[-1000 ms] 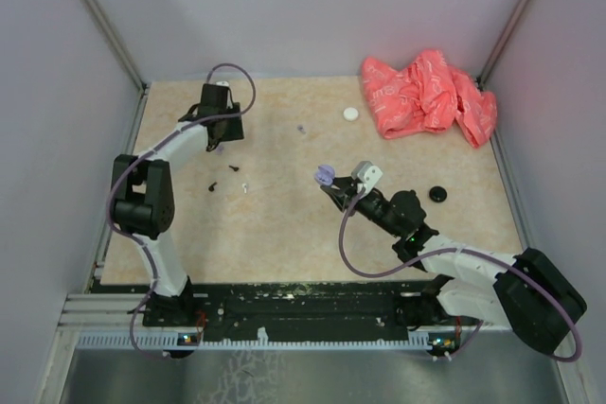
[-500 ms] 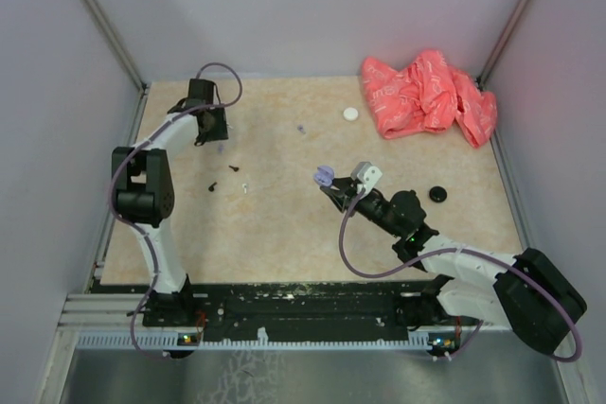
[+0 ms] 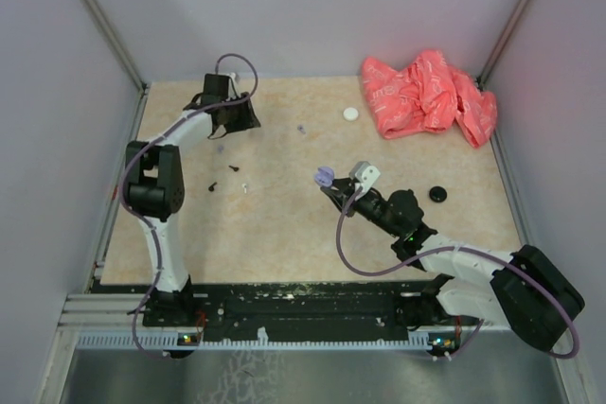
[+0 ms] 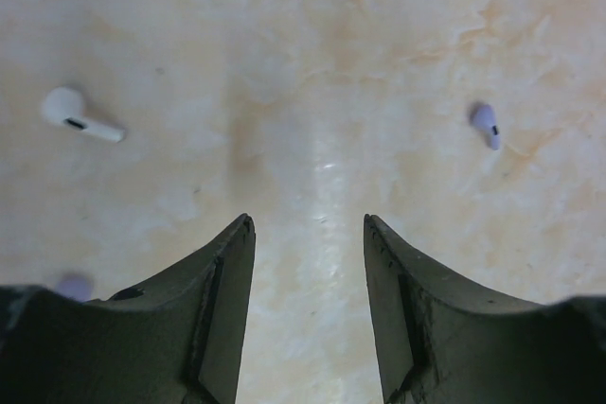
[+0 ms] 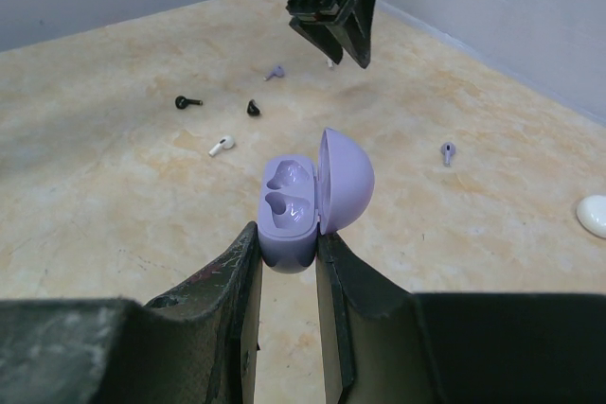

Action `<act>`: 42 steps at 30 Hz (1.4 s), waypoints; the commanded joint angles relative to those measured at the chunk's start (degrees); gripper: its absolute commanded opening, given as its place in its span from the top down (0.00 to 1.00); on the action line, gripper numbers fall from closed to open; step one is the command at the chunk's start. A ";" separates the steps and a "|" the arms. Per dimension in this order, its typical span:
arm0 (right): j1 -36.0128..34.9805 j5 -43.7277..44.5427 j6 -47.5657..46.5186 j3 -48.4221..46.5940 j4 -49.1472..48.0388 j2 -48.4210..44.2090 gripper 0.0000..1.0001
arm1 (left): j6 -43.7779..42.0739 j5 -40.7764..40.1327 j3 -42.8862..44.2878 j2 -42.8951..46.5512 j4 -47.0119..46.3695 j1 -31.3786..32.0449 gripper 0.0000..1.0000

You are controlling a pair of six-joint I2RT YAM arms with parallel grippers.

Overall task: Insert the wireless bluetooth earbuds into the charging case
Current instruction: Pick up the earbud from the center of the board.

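Note:
My right gripper (image 3: 330, 186) is shut on an open lavender charging case (image 5: 292, 203) and holds it above the table; both sockets are empty and the lid (image 5: 347, 180) stands up. My left gripper (image 3: 240, 118) is open and empty, low over the table at the far left. In the left wrist view a white earbud (image 4: 78, 116) lies ahead to the left and a pale purple earbud (image 4: 485, 124) ahead to the right. The right wrist view shows two black earbuds (image 5: 187, 101), two white ones (image 5: 221, 146) and two purple ones (image 5: 276, 72) (image 5: 447, 149) loose on the table.
A white round case (image 3: 351, 114) lies at the back centre and a black round case (image 3: 436, 194) on the right. A crumpled pink bag (image 3: 431, 92) fills the back right corner. Grey walls enclose the table.
My left gripper swung left, then back to the right along the far-left part of the table. The right arm and the lavender case have not moved.

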State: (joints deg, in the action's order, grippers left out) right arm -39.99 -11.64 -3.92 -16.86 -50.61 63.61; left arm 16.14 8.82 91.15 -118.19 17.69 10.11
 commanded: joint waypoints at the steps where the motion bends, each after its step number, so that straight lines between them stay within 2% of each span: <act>1: 0.26 0.93 -0.38 -2.11 -0.99 -0.20 1.00 | 6.56 5.16 2.71 -3.96 -7.01 2.85 0.45; 11: 0.26 1.32 0.57 -2.53 1.65 -0.80 1.00 | 8.13 -0.62 8.72 -11.63 -12.28 9.51 0.46; 19: 0.26 1.25 0.92 -2.53 2.27 -0.76 1.00 | 6.75 -2.34 12.14 -16.06 -14.39 11.66 0.48; 31: 0.26 0.83 1.90 -1.99 1.60 -0.67 1.00 | 3.36 -7.32 14.46 -19.95 -12.39 14.76 0.54; 42: 0.26 0.47 2.34 -2.33 2.07 -1.06 1.00 | -1.16 -14.69 12.70 -19.80 -8.31 18.37 0.58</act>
State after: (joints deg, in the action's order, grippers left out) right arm -39.99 -10.61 -2.35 -16.93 -45.82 63.59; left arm 17.15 -2.42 104.42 -136.25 4.49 27.62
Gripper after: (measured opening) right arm 0.257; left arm 0.437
